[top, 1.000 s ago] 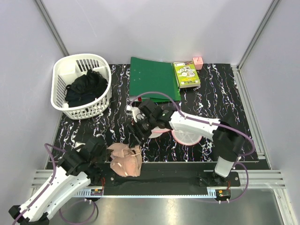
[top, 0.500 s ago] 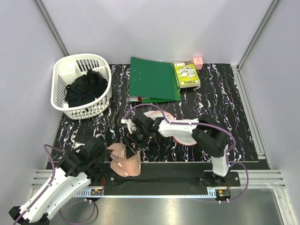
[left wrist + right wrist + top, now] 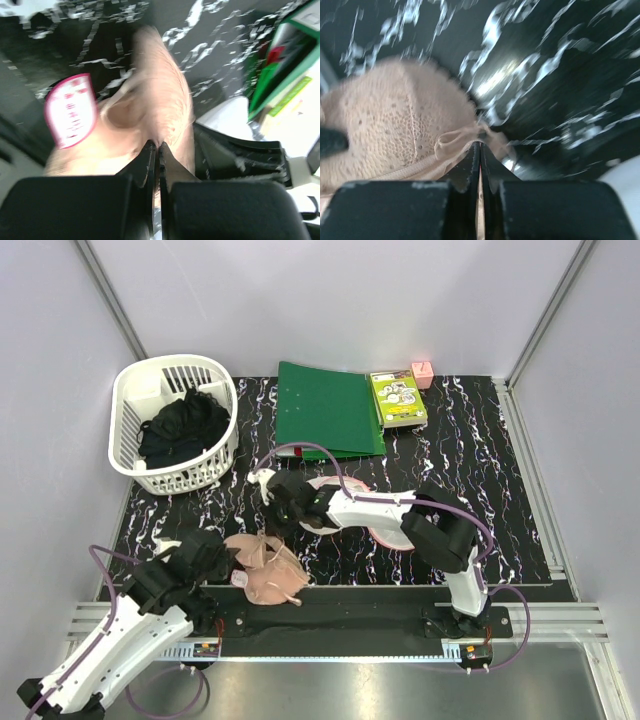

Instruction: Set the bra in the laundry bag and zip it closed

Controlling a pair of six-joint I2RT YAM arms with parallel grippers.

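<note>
Both wrist views are smeared with blur, so fine detail is poor. The laundry bag (image 3: 390, 536) is mostly hidden under my right arm, right of centre on the desk (image 3: 500, 470). Only slivers of white mesh and pink trim show past the arm, and I cannot tell whether its zipper is open. From overhead I cannot make out any strap running between the bra (image 3: 265, 570) and the right fingers (image 3: 480, 146), which sit just beyond it toward the far side. The right wrist view shows them pressed together with a thin peach strap pinched between the tips. The left fingers (image 3: 156, 149) are also closed narrow, clamped on the fabric at the bra's left edge. The bra lies at the near edge of the desk, left of centre, spilling partly over the edge between the two arms and well apart from the bag. It is peach and skin-toned, with a lacy, dotted texture on the cups and a small bow where the strap meets the cup. A white label (image 3: 70, 111) with a pink border hangs from it. At the far left, a white slotted basket (image 3: 130, 410) holds black clothes (image 3: 180, 430).
</note>
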